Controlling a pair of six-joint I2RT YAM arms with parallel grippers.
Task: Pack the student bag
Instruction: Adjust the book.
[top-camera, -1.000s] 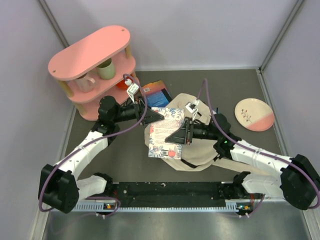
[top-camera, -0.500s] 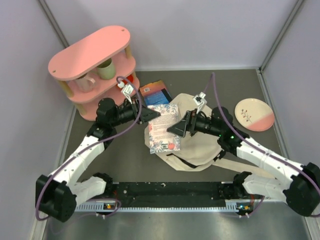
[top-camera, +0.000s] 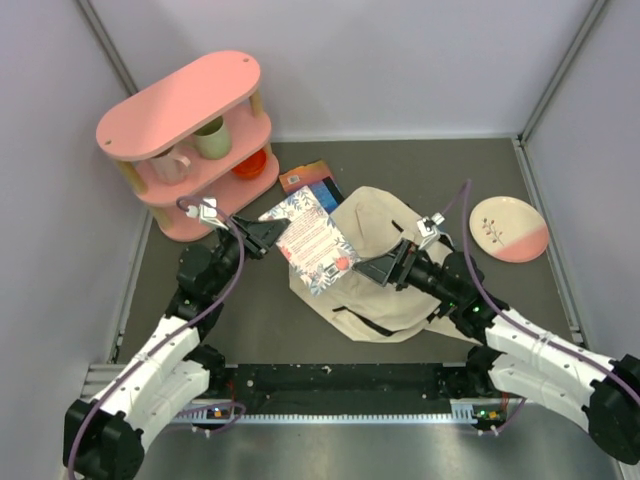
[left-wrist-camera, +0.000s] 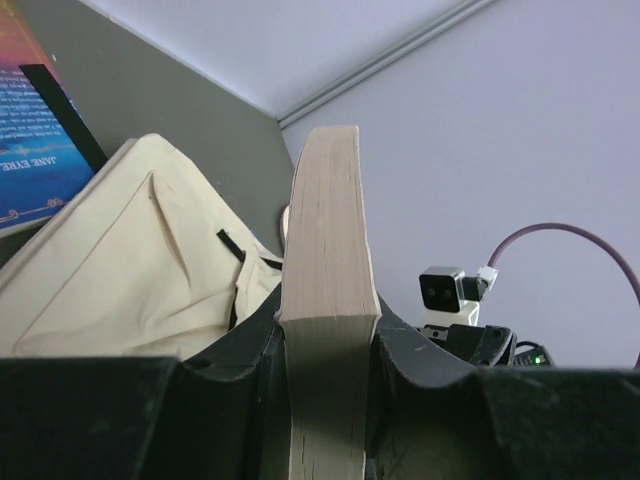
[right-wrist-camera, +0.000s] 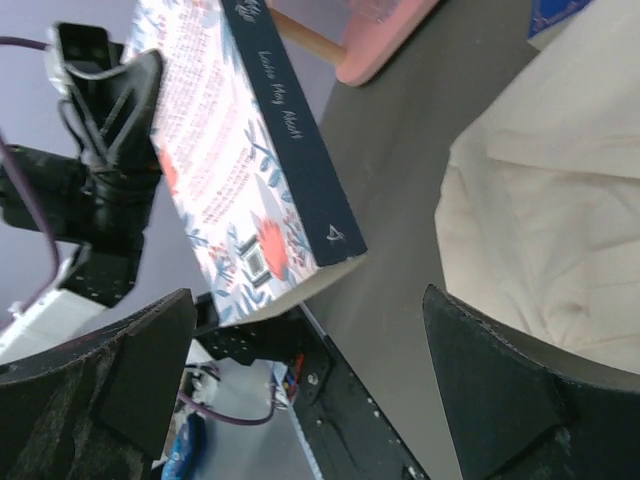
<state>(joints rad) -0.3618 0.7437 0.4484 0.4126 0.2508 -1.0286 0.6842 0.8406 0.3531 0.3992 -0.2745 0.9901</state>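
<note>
Book held beside the bag, ready for packing.
The left gripper (top-camera: 266, 233) is clamped on 1 floral book (top-camera: 314, 243), raised and tilted just left of the student bag (top-camera: 372, 214), which lies flat on the table (top-camera: 265, 310). The right gripper (top-camera: 380, 268) hovers over the middle of the bag, its 2 fingers (right-wrist-camera: 120, 380) spread wide, nothing between them. In my judgement the step is loading this book; next the right gripper must close on the book's near corner.
</note>
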